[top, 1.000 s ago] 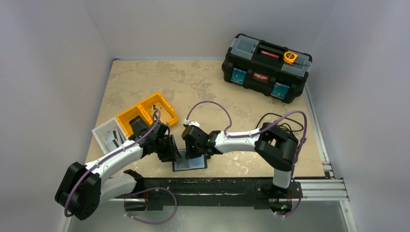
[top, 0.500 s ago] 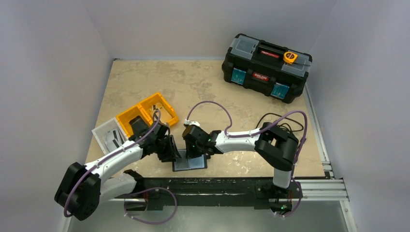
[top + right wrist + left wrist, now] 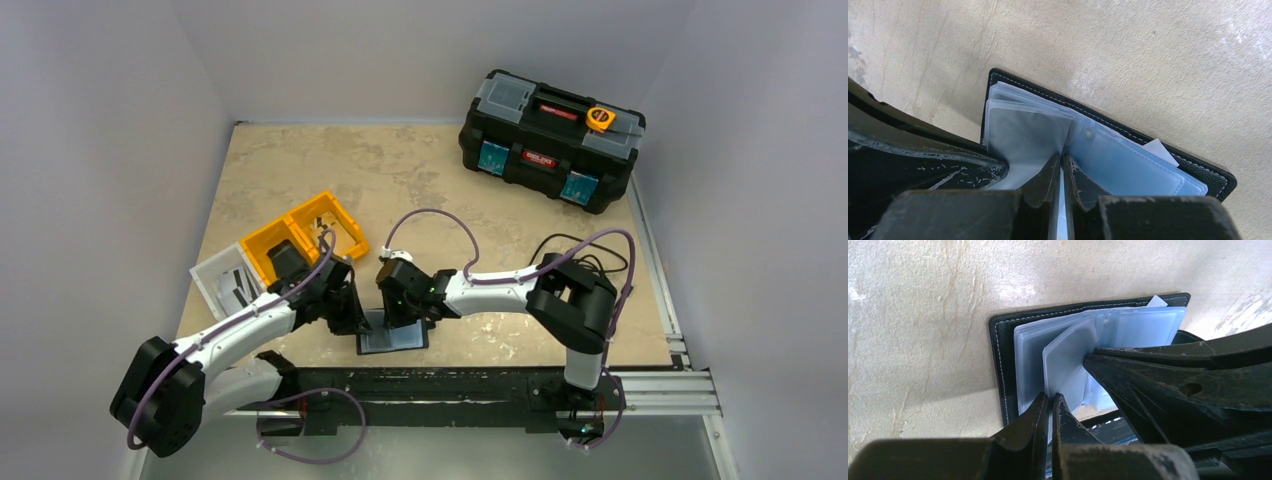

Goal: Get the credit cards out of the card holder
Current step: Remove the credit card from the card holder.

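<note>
The black card holder (image 3: 392, 340) lies open on the table near the front edge, between both grippers. In the left wrist view the card holder (image 3: 1000, 355) shows its fanned, clear grey-blue plastic sleeves (image 3: 1068, 357). My left gripper (image 3: 1050, 402) is shut on the lower edge of one raised sleeve. My right gripper (image 3: 1062, 164) is shut on another sleeve (image 3: 1023, 137) next to the spine; its fingers (image 3: 1148, 375) show close on the right in the left wrist view. A white corner (image 3: 1160, 149) pokes out at the holder's far edge. I cannot make out the credit cards inside the sleeves.
Two orange bins (image 3: 312, 230) and a white bin (image 3: 222, 278) stand behind the left arm. A big black toolbox (image 3: 550, 140) stands at the back right. The black rail (image 3: 450, 385) of the table's front edge runs just below the holder.
My left arm has stayed in place, its gripper now shut on the sleeve. The right arm and the holder have not visibly moved.
</note>
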You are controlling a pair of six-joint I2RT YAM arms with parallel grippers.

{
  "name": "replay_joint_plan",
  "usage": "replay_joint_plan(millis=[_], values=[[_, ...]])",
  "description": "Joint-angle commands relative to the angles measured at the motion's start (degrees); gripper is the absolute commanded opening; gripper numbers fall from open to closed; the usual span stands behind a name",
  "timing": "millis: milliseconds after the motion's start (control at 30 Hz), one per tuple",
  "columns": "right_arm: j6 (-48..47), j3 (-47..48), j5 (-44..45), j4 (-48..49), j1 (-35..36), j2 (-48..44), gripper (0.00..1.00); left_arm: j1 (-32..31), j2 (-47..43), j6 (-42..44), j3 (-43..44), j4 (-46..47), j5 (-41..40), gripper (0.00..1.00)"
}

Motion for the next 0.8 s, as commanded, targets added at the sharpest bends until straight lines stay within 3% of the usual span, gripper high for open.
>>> replay_joint_plan(millis=[0, 133, 267, 333, 567, 767], values=[[-2.00, 0.62, 0.93, -4.89, 0.99, 2.17, 0.12, -0.76, -2.26, -1.44, 1.54, -1.75, -2.63, 0.00], [-2.34, 2.35, 2.03, -7.92, 0.99, -2.35, 0.30, -0.80, -4.87, -1.81, 2.07, -4.55, -3.85, 0.00], [-2.06, 2.84, 3.71, -10.44, 0.99, -6.28, 0.36, -1.52, -5.83, -1.91, 2.71, -5.37, -3.61, 0.00], [-1.85, 2.60, 4.78, -11.54, 0.99, -7.97, 0.38, -2.41, -5.35, -2.45, 3.37, -5.15, -3.54, 0.00], [0.06, -1.57, 8.23, -13.77, 0.29, -14.72, 0.41, -7.70, -0.88, -5.85, 7.31, -1.08, -2.76, 0.21], [2.24, -6.94, 10.41, -15.33, -1.30, -21.22, 0.41, -10.92, 7.28, -6.89, 13.15, 2.89, -1.09, 0.32]])
